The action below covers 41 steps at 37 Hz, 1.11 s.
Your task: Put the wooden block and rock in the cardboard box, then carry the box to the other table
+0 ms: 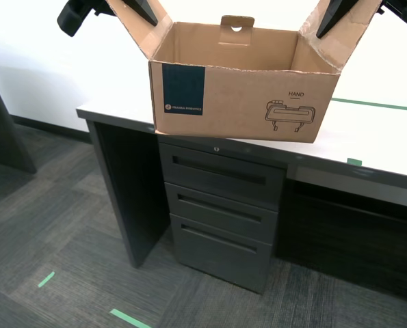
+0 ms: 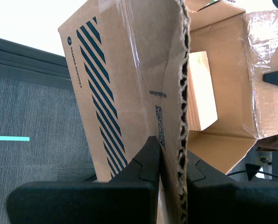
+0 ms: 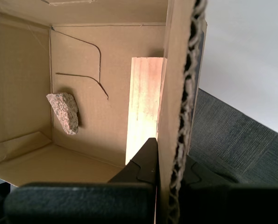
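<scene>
Gaping brown cardboard box [image 1: 244,102]; teal label, flaps raised.

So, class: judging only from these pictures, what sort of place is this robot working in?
Probably an office. A desk with a dark drawer pedestal under it, grey carpet tiles marked with green tape, and a plain white wall all suggest it.
</scene>
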{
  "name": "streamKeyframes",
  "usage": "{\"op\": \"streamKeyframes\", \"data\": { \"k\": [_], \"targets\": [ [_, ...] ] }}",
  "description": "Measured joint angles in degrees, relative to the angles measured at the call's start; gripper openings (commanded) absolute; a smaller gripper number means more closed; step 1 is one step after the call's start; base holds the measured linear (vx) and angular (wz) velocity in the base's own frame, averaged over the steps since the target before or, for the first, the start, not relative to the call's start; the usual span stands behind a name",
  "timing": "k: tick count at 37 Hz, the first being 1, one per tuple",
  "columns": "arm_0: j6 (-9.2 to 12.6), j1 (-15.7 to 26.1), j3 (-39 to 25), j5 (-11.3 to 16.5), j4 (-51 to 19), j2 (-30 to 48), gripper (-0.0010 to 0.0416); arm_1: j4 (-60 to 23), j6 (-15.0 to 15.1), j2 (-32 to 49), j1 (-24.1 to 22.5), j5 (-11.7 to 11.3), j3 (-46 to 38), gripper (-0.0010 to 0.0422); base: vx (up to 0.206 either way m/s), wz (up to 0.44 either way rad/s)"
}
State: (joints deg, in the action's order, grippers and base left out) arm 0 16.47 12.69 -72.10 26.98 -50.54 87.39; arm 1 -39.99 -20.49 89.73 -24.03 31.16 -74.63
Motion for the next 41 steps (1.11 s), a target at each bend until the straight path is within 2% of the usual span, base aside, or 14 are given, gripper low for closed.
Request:
{"op": "streamKeyframes", "data": {
  "k": [4,9,16,41],
  "targets": [
    [0.4,0.0,0.0,0.0,-0.1,0.0,-0.0001,0.0,0.4,0.0,0.0,0.0,0.0,-0.0001,-0.003,0.174],
    [0.5,0.0,0.0,0.0,-0.2,0.0,-0.0001,0.0,2.6,0.0,0.0,0.0,0.0,-0.0001,-0.003,0.196],
    [1.5,0.1,0.0,0.0,-0.2,0.0,-0.0001,-0.4,2.8,0.0,0.0,0.0,0.0,-0.0001,-0.003,0.22],
    [1.1,0.1,0.0,0.0,-0.4,0.0,-0.0001,-0.9,2.6,0.0,-0.1,0.0,0.0,-0.0001,0.007,0.31]
  ]
}}
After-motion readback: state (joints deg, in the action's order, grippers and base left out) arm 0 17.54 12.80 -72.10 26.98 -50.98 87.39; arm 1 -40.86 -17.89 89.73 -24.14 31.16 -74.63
